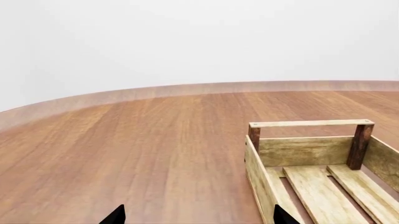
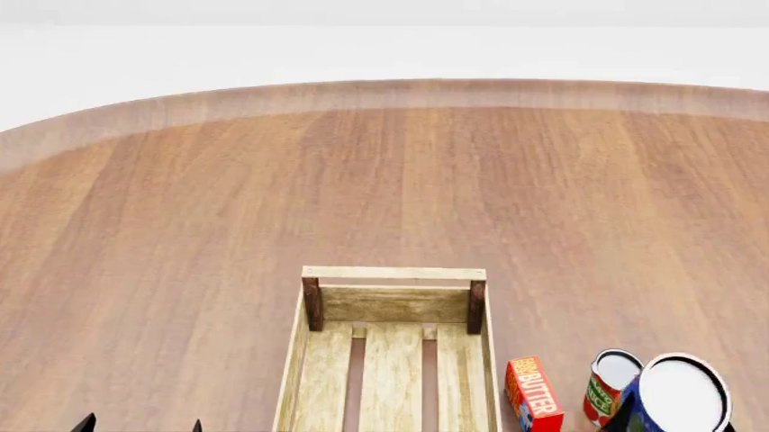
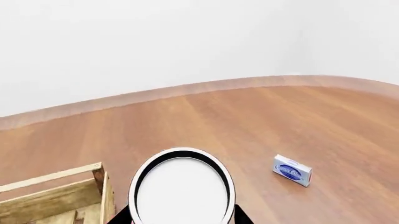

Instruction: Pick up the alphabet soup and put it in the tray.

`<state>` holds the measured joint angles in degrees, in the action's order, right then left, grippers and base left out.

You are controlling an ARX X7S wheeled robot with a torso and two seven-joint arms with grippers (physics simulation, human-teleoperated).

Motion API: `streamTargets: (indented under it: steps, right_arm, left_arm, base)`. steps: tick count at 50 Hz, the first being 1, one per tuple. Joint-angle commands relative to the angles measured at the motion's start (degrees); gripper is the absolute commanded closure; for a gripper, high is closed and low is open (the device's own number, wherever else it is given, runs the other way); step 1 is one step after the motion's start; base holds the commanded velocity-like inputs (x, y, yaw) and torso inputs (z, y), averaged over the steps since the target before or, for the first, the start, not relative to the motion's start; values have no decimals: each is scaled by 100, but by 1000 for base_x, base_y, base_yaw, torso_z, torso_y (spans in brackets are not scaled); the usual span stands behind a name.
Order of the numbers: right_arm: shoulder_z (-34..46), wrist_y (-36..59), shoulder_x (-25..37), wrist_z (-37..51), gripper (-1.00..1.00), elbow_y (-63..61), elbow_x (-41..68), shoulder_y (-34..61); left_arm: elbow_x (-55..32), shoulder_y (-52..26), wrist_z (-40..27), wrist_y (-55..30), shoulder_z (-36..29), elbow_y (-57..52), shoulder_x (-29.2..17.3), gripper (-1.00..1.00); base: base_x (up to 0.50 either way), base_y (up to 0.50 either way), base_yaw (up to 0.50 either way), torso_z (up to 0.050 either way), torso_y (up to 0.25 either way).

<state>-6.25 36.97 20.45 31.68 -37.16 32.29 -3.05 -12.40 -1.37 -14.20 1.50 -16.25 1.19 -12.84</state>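
Note:
The alphabet soup [image 3: 181, 186] shows its pale round top between the black fingertips of my right gripper [image 3: 181, 217], which is shut on it. In the head view the can [image 2: 682, 396] is at the bottom right, blue-sided, and looks larger and higher than the can beside it. The tray [image 2: 393, 273], a light wooden crate with dark corner posts, lies at the bottom centre, left of the soup. Its corner [image 3: 53, 177] shows beside the held can. My left gripper [image 1: 199, 217] is open and holds nothing, just left of the tray's wall [image 1: 311, 123]; its tips [image 2: 140, 425] show at the bottom left.
A red butter box [image 2: 532, 393] and a red-and-green can [image 2: 610, 382] stand between the tray and the held soup. A small blue-and-white box [image 3: 292, 170] lies further out on the brown wooden table. The table's curved far edge [image 2: 384, 90] meets a white background.

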Motion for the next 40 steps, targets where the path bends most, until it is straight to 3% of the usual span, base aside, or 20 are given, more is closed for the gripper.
streamTargets:
  steps: [1,16,40]
  right_arm:
    - [576,163,24,-216,100,-592,-69,91]
    - [1150,255,-40,-263,100,-654,-164,245]
    - [2365,-608,-385,-965,100,538,-810,706]
  left_arm:
    - [-17,-7,-34,-7,-24,5,-16,-100]
    - [-52,-1,-62,-13,-55,-17,-44,-100]
    - [-93,-2,-101,27,-113,-31,-93,-100]
  base:
    - [0,0,0,0,0]
    - [0,0,0,0,1]
    - [0,0,0,0,0]
